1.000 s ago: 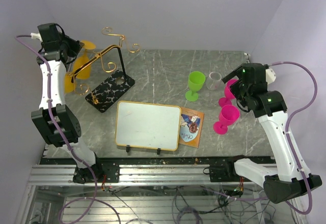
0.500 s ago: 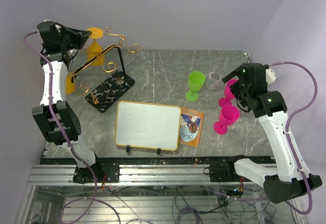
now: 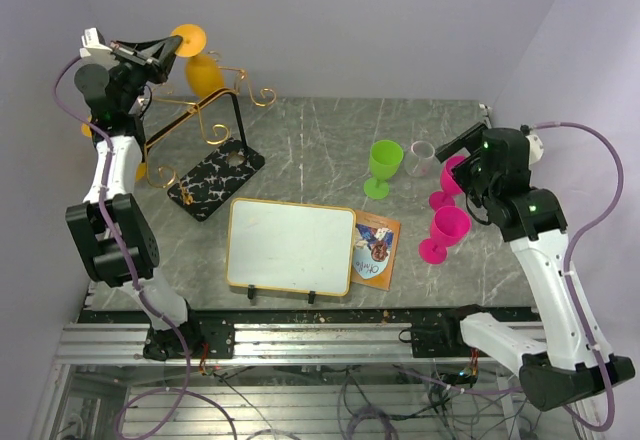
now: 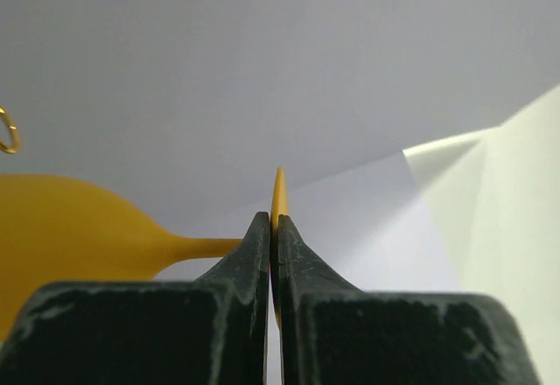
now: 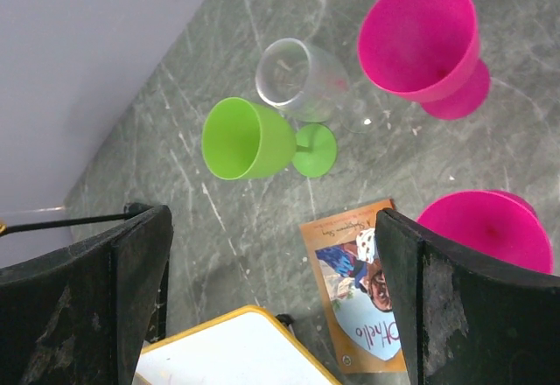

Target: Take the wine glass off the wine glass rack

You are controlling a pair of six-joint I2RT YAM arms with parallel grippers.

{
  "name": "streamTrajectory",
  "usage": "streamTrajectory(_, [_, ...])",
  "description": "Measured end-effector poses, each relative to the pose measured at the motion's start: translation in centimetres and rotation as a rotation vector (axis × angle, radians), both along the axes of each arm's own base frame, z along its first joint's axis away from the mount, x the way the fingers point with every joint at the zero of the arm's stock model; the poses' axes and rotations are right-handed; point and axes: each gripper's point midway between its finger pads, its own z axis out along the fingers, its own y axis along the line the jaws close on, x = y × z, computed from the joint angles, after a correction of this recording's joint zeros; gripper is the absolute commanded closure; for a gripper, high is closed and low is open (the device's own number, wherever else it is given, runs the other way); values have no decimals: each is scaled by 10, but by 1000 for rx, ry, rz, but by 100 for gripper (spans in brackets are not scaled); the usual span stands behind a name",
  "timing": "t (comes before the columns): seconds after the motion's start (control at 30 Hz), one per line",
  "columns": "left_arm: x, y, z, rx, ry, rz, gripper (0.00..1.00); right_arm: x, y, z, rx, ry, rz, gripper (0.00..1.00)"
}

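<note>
- Left gripper (image 3: pixel 172 50): clamped shut on the thin foot of the yellow wine glass (image 3: pixel 203 73). The glass is held in the air over the rear-left corner of the table (image 3: pixel 320 140), tilted with its foot uppermost.
- Wine glass rack (image 3: pixel 215 178): marble-look base on the table. The held bowl appears over its gold wire arms (image 3: pixel 190 118). Whether they touch cannot be told, as the glass is blurred.
- Right gripper (image 5: pixel 271 227): jaws spread wide, holding nothing, above the cluster of glasses.
- Containers: a green wine glass (image 5: pixel 249 138), a clear glass (image 5: pixel 302 79) and two pink wine glasses (image 5: pixel 424 39) stand upright and close together. Their bowls show only bare inner walls.
- Flat items: a whiteboard (image 3: pixel 290 245) with an illustrated card (image 3: pixel 377 248) touching its right edge.
- Left wrist view only: the foot appears edge-on between the fingers, with the stem and bowl to the left and a gold curl (image 4: pixel 7 131) at the frame edge.
- Right wrist view only: the bowl interiors are seen from above.
</note>
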Motion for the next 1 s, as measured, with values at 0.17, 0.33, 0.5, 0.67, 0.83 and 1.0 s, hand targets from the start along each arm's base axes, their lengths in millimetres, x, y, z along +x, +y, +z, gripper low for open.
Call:
streamTrajectory(0.17, [-30, -10, 30, -28, -117, -52, 93, -3, 8, 8, 2, -113, 77, 0])
streamTrajectory(0.33, [-101, -34, 98, 27, -325, -109, 93, -6, 18, 34, 18, -274, 158, 0])
streamTrajectory(0.5, [-181, -74, 154, 63, -539, -209, 93, 2, 36, 59, 48, -379, 249, 2])
streamTrajectory(0.67, [-214, -161, 154, -49, -570, -518, 93, 12, 62, 79, 107, -478, 370, 5])
streamTrajectory(0.83, [-210, -236, 121, -205, -451, -782, 93, 6, 92, 107, 202, -632, 522, 7])
streamTrajectory(1.0, [-223, -272, 107, -286, -397, -903, 93, -6, 111, 124, 293, -738, 640, 9])
